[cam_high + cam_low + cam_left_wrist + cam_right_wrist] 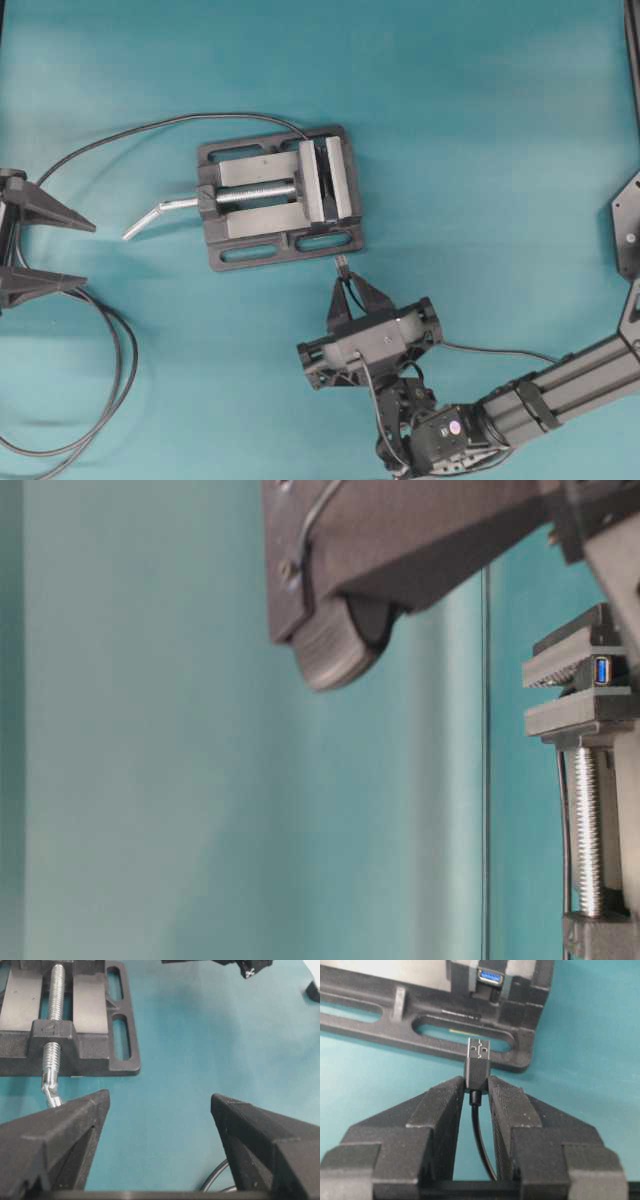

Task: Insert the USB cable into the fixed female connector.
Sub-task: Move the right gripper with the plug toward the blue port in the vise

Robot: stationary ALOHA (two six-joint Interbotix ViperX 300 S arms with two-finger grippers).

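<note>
Overhead exterior view: the grey vise [280, 196] sits on the teal table [480, 120], its bent silver handle [158, 214] pointing left. Just below the vise's lower right corner, the right gripper [345, 282] pinches the USB cable [343, 264], plug tip aimed up at the vise base and apart from it. The left gripper [52, 250] rests at the left edge, fingers spread wide and holding nothing, with a long dark looped cable [112, 360] beside it.

Table-level exterior view: the fixed female connector [602, 669], blue inside, is clamped between the vise jaws at the right edge.

Left wrist view: both left fingers [60, 1130] stand far apart over bare table, the vise screw [54, 1005] ahead.

Right wrist view: the right fingers [445, 1105] clamp the black plug body, its silver tip [479, 1049] protruding upright. The connector [490, 976] lies beyond, slightly right of the plug's line, still unmated.
</note>
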